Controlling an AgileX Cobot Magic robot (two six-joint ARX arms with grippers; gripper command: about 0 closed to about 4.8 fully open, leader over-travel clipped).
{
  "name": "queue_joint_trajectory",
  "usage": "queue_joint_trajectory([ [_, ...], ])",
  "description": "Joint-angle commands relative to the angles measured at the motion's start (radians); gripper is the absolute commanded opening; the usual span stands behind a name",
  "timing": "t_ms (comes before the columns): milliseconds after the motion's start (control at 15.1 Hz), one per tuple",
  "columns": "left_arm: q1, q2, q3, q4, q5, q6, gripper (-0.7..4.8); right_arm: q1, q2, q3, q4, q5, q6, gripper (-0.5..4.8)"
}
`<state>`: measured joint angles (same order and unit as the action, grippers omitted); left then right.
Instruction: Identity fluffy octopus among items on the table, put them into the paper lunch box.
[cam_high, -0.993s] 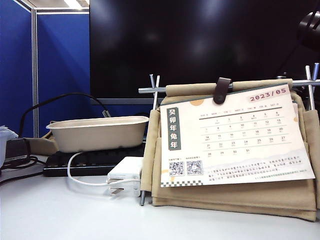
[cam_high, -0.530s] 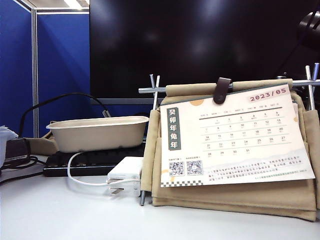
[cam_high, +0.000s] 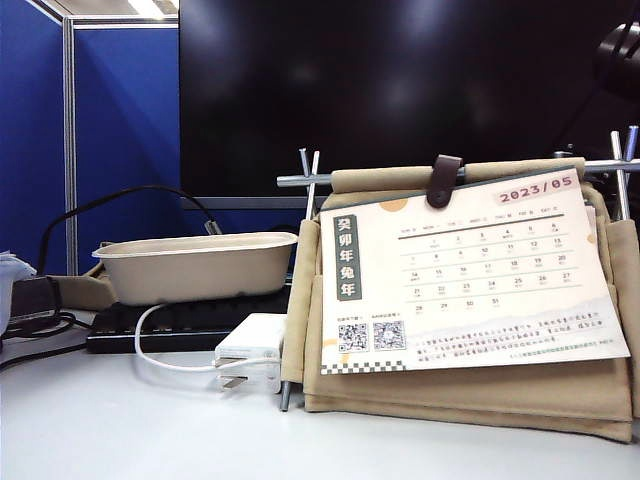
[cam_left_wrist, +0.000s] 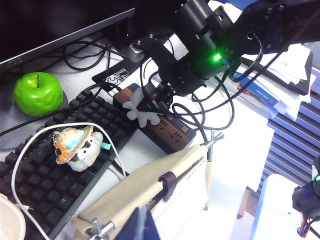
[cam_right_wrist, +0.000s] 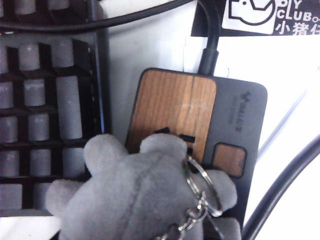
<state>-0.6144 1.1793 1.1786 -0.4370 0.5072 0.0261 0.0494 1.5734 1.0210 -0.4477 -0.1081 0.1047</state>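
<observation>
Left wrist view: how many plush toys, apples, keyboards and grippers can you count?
Plush toys: 2 (fluffy octopus, hatted toy)
Green apples: 1
Keyboards: 1
Grippers: 2 (right gripper at the octopus, left gripper over the fabric organiser)
Total: 6

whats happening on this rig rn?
The right pincer is down at the fluffy octopus, a grey plush with a keyring, at a wood-topped power strip beside the keyboard. The pincer has just closed on it. The left pincer barely shows, above the fabric organiser, with nothing seen in it. The paper lunch box sits on the keyboard; the octopus is not in it yet.
</observation>
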Motion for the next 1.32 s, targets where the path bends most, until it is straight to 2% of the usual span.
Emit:
queue_joint_trajectory([
  [66, -0.001, -0.002, 0.005, 0.015, 0.002, 0.0, -0.02, 0.001, -0.003, 0.056, -0.037, 0.002, -0.001, 2.63],
  [530, 0.0, -0.002, 0.005, 0.016, 0.001, 0.001, -0.02, 0.001, -0.007, 0.195, -0.219, -0.004, -0.001, 2.62],
  [596, 0.0, -0.002, 0.005, 0.017, 0.0, 0.001, -0.02, 0.001, -0.011, 0.232, -0.253, -0.031, -0.001, 2.62],
  [927, 0.0, -0.002, 0.005, 0.018, -0.116, 0.005, -0.02, 0.002, -0.041, 0.32, -0.314, -0.217, 0.0, 2.62],
  [1325, 0.0, 0.0, 0.005, 0.031, -0.383, 0.069, -0.02, 0.028, -0.088, 0.345, -0.307, -0.385, 0.034, 2.63],
])
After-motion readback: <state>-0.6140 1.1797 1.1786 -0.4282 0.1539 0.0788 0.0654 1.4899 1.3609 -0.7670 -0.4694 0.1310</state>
